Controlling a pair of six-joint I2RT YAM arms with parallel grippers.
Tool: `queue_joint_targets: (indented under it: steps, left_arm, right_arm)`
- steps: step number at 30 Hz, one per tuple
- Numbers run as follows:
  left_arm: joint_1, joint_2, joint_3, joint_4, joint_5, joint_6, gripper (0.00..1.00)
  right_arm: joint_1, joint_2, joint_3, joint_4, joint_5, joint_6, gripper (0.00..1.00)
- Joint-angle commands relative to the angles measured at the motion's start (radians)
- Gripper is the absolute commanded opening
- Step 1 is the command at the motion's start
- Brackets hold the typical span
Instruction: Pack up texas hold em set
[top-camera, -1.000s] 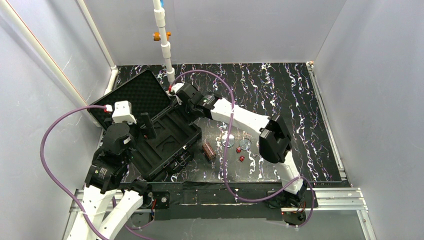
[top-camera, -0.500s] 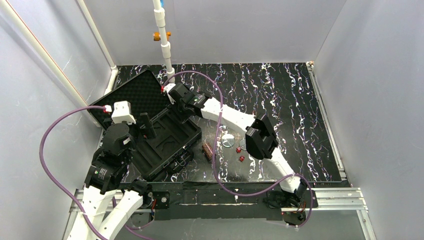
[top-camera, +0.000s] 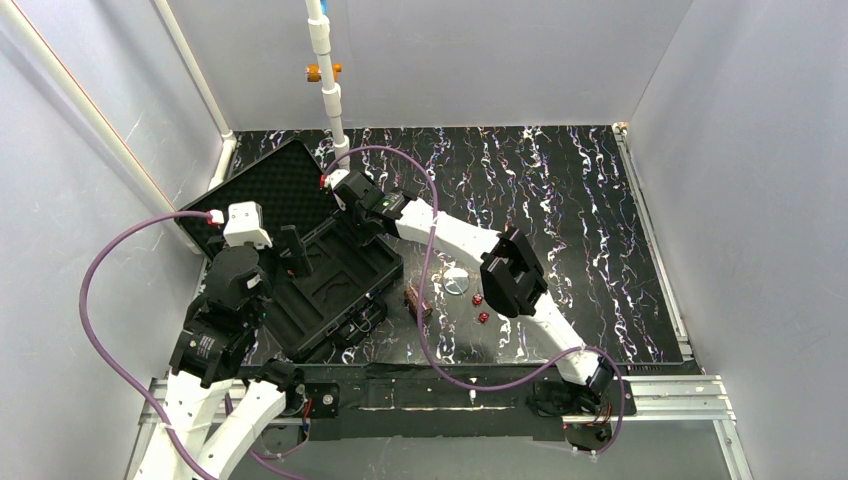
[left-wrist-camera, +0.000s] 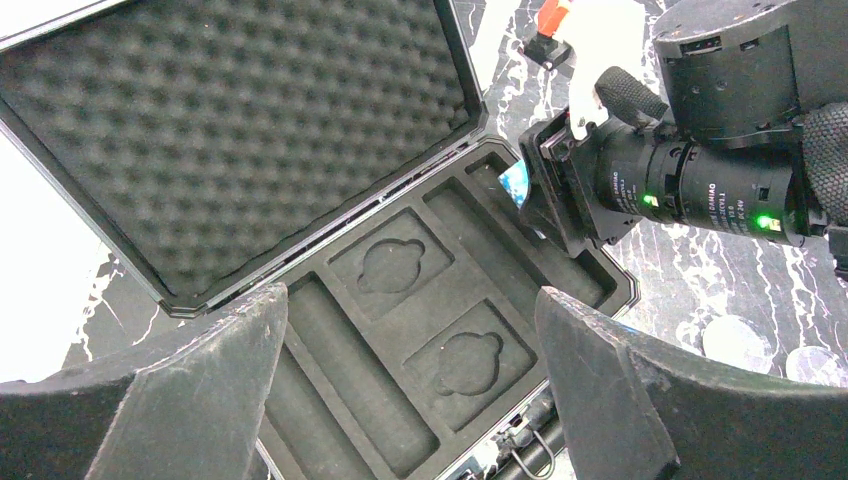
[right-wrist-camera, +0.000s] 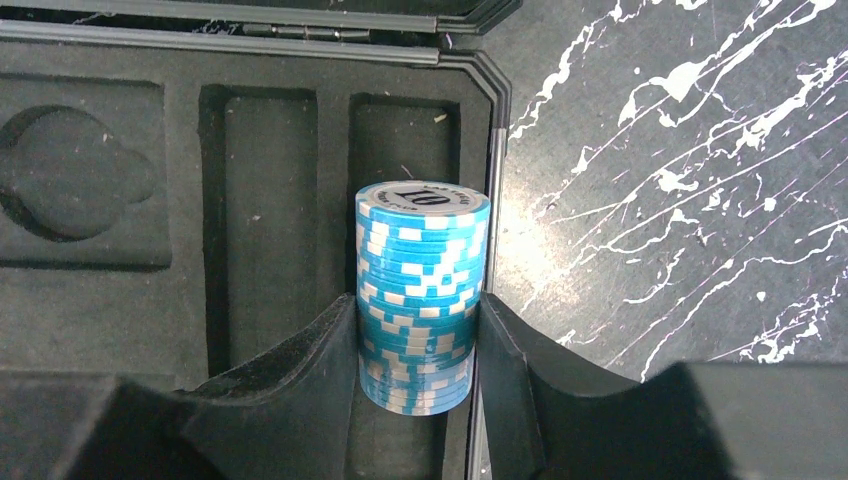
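The black case lies open at the table's left, its foam-lined lid laid back. My right gripper is shut on a blue-white chip stack and holds it over the narrow slot at the far right corner of the case's foam tray. My left gripper is open and empty, hovering above the tray. A brown chip stack, two red dice and a clear disc lie on the table right of the case.
A white pipe stands at the back behind the case. Purple cables loop from both arms over the table. Grey walls close in the left, back and right. The right forearm spans above the loose pieces.
My right arm has moved left towards the case's far right corner, carrying the blue-white chip stack. The left arm has not moved.
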Motion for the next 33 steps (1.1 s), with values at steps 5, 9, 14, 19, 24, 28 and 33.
queue_joint_targets:
  steps: [5,9,14,19,24,28,33]
  left_arm:
    - [-0.001,0.015,-0.01,-0.002,-0.034,-0.003,0.93]
    - [-0.001,0.016,-0.01,-0.001,-0.038,-0.002,0.93]
    - [-0.001,0.018,-0.01,-0.001,-0.038,-0.001,0.93]
    - [-0.001,0.02,-0.01,-0.002,-0.037,-0.001,0.93]
    - [-0.002,0.021,-0.01,-0.002,-0.034,0.0,0.94]
    - [-0.002,0.023,-0.01,-0.002,-0.032,0.0,0.93]
    - [-0.002,0.024,-0.01,-0.001,-0.029,0.001,0.94]
  right_arm:
    - [-0.004,0.02,0.072,0.129,0.028,-0.01,0.01]
    - [-0.006,0.029,0.075,0.143,0.024,-0.003,0.01]
    - [-0.007,0.035,0.075,0.159,0.022,0.007,0.01]
    - [-0.009,0.038,0.076,0.164,0.023,0.019,0.18]
    - [-0.009,0.04,0.076,0.17,0.019,0.023,0.35]
    - [-0.009,0.037,0.076,0.183,0.017,0.024,0.48]
    - [-0.01,0.02,0.076,0.198,0.02,0.016,0.71]
